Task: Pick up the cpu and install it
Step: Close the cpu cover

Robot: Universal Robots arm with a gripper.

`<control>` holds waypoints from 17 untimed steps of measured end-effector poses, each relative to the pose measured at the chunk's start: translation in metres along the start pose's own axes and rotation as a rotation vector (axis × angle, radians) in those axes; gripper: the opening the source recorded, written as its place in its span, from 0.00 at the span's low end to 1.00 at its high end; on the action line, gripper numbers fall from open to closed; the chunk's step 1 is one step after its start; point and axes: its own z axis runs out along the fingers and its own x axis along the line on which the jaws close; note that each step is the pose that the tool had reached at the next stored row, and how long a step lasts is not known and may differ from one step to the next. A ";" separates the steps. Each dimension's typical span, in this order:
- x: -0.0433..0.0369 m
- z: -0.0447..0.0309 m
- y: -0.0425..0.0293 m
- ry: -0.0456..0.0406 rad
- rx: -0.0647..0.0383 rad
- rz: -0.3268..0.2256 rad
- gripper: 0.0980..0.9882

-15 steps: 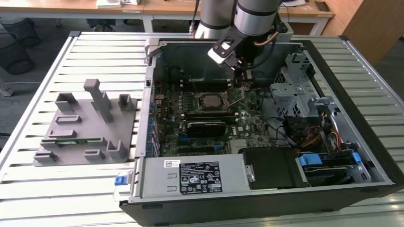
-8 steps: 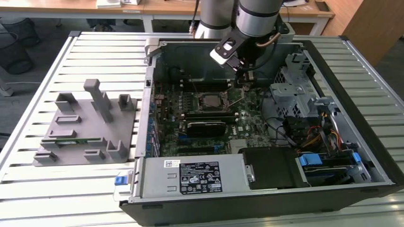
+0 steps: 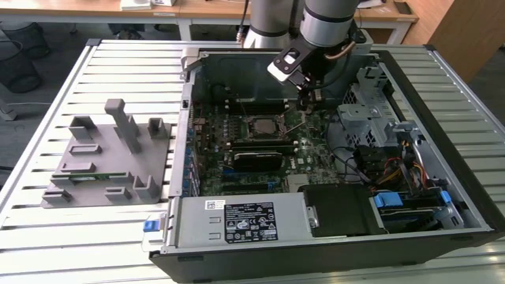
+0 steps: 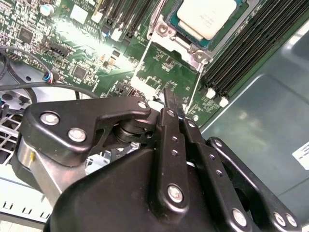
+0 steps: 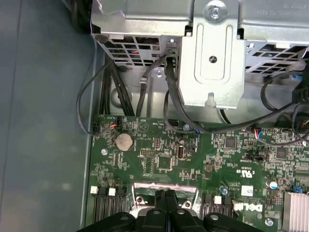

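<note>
Gripper (image 3: 306,104) of the grey robot arm hangs low inside the open black and silver computer case (image 3: 465,195), which lies on its side on a white slatted metal table (image 3: 71,242). In both wrist views its two thin black fingers (image 4: 170,112) are pressed flat together with nothing between them. Their tips (image 5: 166,197) are poised just above the green motherboard (image 5: 159,162), at the edge of the silver metal socket frame (image 5: 145,189).

The cpu (image 4: 207,15), a small flat square chip with a pale silver-grey top, sits in that socket, close to the fingertips but not touching them. Rows of long black memory slots (image 4: 241,53) run alongside it.

In the exterior view the gripper stands at the socket's far side, towards the exterior view's right. In the first wrist view a round silver coin battery (image 5: 124,141) lies on the board near a silver sheet-metal drive cage (image 5: 212,53). On the table at the exterior view's left, well apart from the case, stands a grey moulded fixture with upright posts (image 3: 106,160).
</note>
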 end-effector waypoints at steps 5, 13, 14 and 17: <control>-0.0002 0.0005 0.0046 0.0000 0.000 0.000 0.02; -0.0003 0.0015 0.0128 0.0000 0.000 0.000 0.02; -0.0003 0.0017 0.0137 0.0000 0.000 0.000 0.02; -0.0003 0.0021 0.0170 0.0000 0.001 0.000 0.02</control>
